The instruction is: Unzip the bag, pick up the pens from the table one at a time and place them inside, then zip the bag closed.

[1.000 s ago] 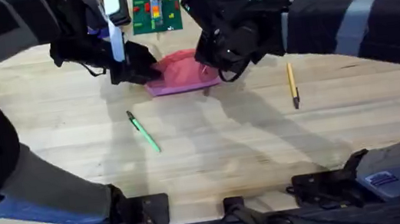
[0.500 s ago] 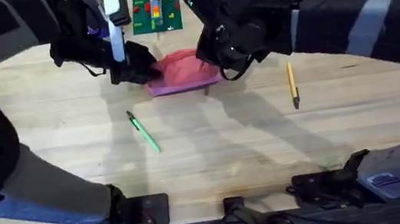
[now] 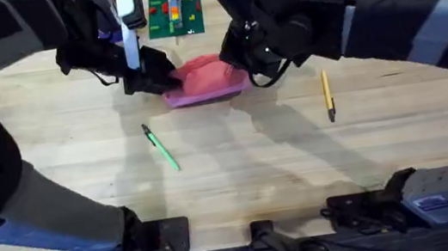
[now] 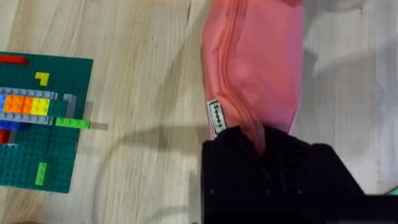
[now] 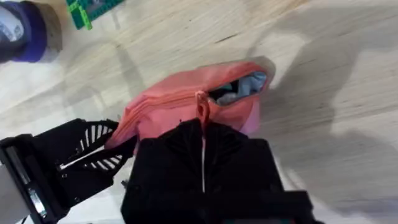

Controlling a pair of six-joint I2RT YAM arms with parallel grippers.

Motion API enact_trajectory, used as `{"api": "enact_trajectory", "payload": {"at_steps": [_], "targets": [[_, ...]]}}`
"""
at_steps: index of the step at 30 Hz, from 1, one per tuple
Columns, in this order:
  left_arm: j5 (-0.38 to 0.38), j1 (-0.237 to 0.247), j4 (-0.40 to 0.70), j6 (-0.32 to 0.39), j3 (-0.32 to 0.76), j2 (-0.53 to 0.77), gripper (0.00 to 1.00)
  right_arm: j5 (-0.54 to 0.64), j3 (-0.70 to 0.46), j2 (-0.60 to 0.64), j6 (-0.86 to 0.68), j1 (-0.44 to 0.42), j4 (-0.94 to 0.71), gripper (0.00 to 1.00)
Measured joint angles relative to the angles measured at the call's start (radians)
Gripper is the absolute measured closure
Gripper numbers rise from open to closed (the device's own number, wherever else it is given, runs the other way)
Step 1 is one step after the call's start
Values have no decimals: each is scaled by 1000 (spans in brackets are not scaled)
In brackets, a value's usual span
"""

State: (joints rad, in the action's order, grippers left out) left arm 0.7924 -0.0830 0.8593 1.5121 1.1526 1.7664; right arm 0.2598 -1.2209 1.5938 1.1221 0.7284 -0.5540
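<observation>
While the bag (image 3: 205, 79) lies on the table (image 3: 238, 167) just in front of the green block plate (image 3: 174, 16), both grippers work on it from opposite ends. The left gripper (image 4: 261, 146) is clenched on one short end of the soft pink fabric, apparently to anchor it so the pouch cannot slide. The right gripper (image 5: 202, 134) is closed on the zip pull (image 5: 201, 106), a thin pink tab standing up between its black fingers; holding it there lets the arm drag the slider along the long edge. At the far end from the left gripper the zip is already parted, and a pale blue lining (image 5: 245, 87) shows through the gap, so the unzipping looks partly done.

The pouch is oblong and slack, bulging in the middle, with a small white label (image 4: 215, 117) sewn beside the zip seam. The green pen (image 3: 160, 147) lies near the bag on the left arm's side; the yellow-orange pen (image 3: 327, 94), dark-tipped, lies on the right arm's side. Both are slim, hard and smooth, and untouched. The table is pale planks with visible grain. A purple cup (image 5: 23, 28) stands to the left of the plate.
</observation>
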Motion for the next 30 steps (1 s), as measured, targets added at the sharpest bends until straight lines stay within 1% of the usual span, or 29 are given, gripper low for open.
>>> {"api": "enact_trajectory", "payload": {"at_steps": [10, 14, 19, 26, 30], "targets": [[-1, 0, 0, 0, -1, 0, 957, -48, 0, -1, -13, -6, 3, 971], [-5, 0, 0, 0, -2, 0, 957, -58, 0, -1, -100, -6, 56, 971], [-12, 0, -2, 0, -2, 0, 957, -59, 0, -2, -244, -4, 111, 971], [-12, 0, -4, 0, -2, 0, 957, -59, 0, -1, -421, -2, 115, 970], [-7, 0, -2, 0, -2, 0, 957, -72, -1, -3, -478, -2, 129, 972]]}}
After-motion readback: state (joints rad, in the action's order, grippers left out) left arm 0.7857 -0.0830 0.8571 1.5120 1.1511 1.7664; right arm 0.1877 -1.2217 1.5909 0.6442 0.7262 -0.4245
